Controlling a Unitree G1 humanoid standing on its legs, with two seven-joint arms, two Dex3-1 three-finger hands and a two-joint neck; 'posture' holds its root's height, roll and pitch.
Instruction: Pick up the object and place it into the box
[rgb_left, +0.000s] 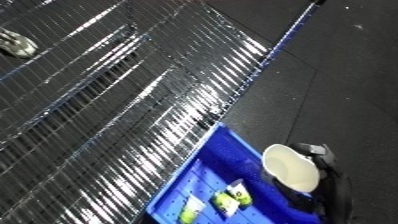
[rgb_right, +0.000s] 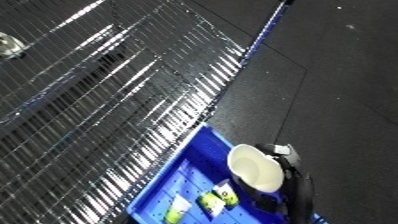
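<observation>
A blue bin stands at the bottom of the view, beside a wire shelf. Above the bin's right side my right hand comes in from the lower right. Its black fingers are curled round a cream-white bowl, whose opening faces the camera. The bowl hangs over the bin's right rim, and I cannot tell whether it touches the bin. Inside the bin lie small yellow-green and white packets. My left hand shows in neither view.
A shiny wire shelf fills the left and middle of the view, with a blue-edged rim on its right. A pale object shows through its wires at the far left. Dark speckled floor lies to the right.
</observation>
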